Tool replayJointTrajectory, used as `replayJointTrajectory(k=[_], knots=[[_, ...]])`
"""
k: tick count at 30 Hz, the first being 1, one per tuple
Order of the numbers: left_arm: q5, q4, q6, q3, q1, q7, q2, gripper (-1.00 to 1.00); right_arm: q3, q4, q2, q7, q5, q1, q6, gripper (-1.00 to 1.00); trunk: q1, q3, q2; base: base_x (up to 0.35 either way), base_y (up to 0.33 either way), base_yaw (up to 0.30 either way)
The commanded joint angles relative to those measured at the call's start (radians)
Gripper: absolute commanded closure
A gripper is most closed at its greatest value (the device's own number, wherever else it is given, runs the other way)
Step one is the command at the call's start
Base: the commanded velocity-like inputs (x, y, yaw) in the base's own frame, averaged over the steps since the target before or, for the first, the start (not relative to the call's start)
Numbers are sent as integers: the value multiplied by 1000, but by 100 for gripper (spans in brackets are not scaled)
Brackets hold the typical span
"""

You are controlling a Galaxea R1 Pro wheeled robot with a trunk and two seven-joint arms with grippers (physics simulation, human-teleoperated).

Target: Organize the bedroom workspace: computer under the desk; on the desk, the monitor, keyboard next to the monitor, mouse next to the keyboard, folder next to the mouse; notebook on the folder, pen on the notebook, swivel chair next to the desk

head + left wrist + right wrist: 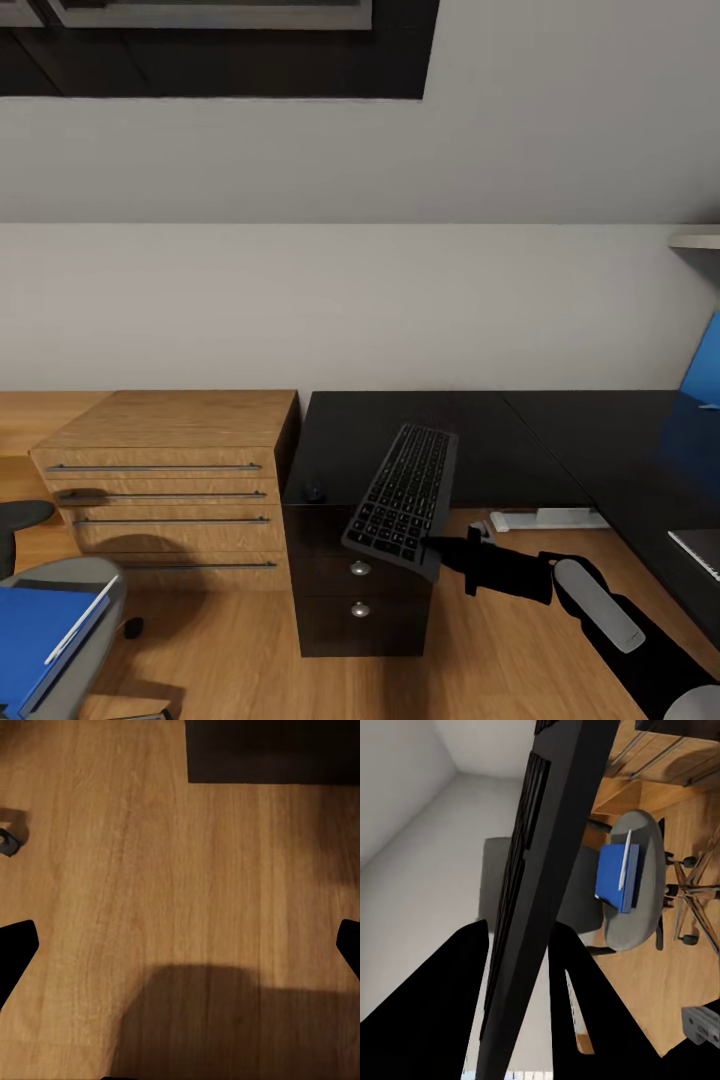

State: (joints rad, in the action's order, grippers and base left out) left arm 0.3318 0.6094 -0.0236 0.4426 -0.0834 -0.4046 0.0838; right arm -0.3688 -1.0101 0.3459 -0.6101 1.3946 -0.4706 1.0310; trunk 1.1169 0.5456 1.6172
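Right gripper [437,549] clamps the keyboard [403,492] over the desk [520,440]; left pincer is open and empty. Mouse [314,493] on desk; folder [35,635] remains on swivel chair [95,590].

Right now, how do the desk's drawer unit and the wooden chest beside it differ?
The drawer unit is black with round silver knobs; the wooden chest is light wood with long bar handles. The drawer unit sits under the desk top, while the chest stands free with its own top. The chest is wider. The keyboard, held in the right gripper, overlaps the drawer unit, not the chest. Both stand on the wooden floor against the wall.
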Motion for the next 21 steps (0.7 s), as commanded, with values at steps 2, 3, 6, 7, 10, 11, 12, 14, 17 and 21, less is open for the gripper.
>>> replayJointTrajectory(k=[2,3,6,7,10,11,12,14,17,21], knots=[[10,0,-4,7,-1,-8,-1,-100,-3,3,1,-10,-4,-1,0,100,0,1,1,0,0,0],[10,0,-5,7,-1,-8,-1,-100,-3,4,1,-11,-4,-1,0,100,0,1,1,0,0,0],[10,1,-5,7,-1,-8,-1,-100,-5,5,-1,-12,-3,0,-1,100,0,1,1,3,0,0],[10,1,-5,7,-1,-8,-1,-100,-5,5,-2,-11,-3,0,-1,100,0,1,1,52,0,0],[11,1,-6,7,-1,-8,-1,-100,-7,5,-3,-10,-4,0,-2,100,0,1,1,163,0,0],[11,1,-6,7,-1,-8,-1,-100,-8,6,-4,-9,-4,0,-2,100,0,1,1,259,0,0],[11,1,-7,7,-1,-8,-1,-100,-8,6,-4,-9,-5,0,-2,100,0,1,1,262,0,0],[11,1,-7,7,-1,-8,-1,-100,-9,13,-4,-8,-6,0,-3,100,0,1,1,168,0,0],[11,0,-7,7,-1,-8,-1,-100,-9,33,-18,-8,-6,0,-2,100,0,1,1,129,0,0],[11,1,-6,7,-1,-8,-1,-100,-11,49,-33,-7,-6,0,-3,100,0,1,1,163,0,0]])
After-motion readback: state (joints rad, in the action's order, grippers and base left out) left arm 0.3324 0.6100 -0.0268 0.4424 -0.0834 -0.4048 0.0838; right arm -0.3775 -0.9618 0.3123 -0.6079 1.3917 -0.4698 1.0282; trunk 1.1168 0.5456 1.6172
